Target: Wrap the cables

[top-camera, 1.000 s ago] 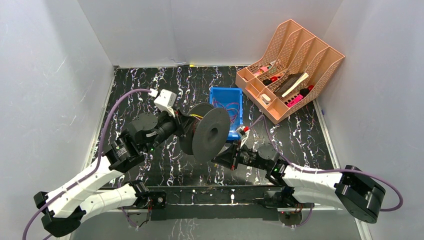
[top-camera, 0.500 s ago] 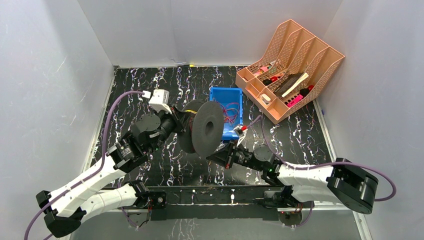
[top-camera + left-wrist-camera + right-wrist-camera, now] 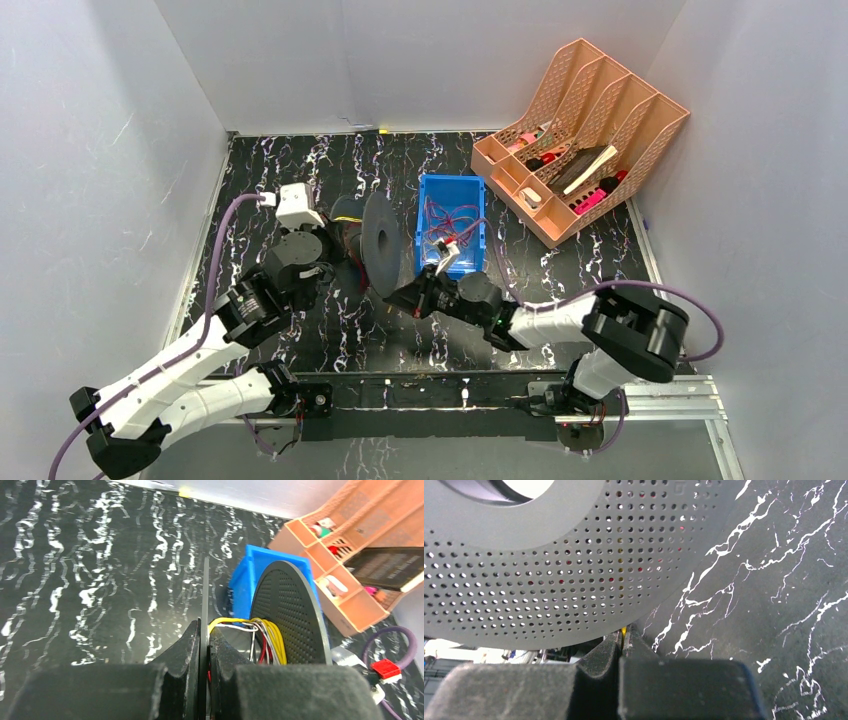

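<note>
My left gripper was to the left of the spool, its fingers clamped on the thin edge of the spool's nearer flange, which ran edge-on between the pads. That lifted the spool off the black marbled table, standing on its side with its flat faces turned left and right.

The cables were wound on the spool's hub between the two flanges. Most were yellow, with some red and a few pale strands. One yellow loop arched over from the hub toward my left fingers.

On the right of the spool, against the perforated outer flange, was my right gripper. Its fingers were pressed together, and a sliver of yellow cable showed pinched between the tips, just below the flange's rim. Red and yellow showed through the flange's holes.

Just right of the spool and behind my right wrist stood a blue bin with a loose tangle of red wire inside. Farther right of the spool, at the back corner, sat an orange slotted organizer with small items in its compartments.
</note>
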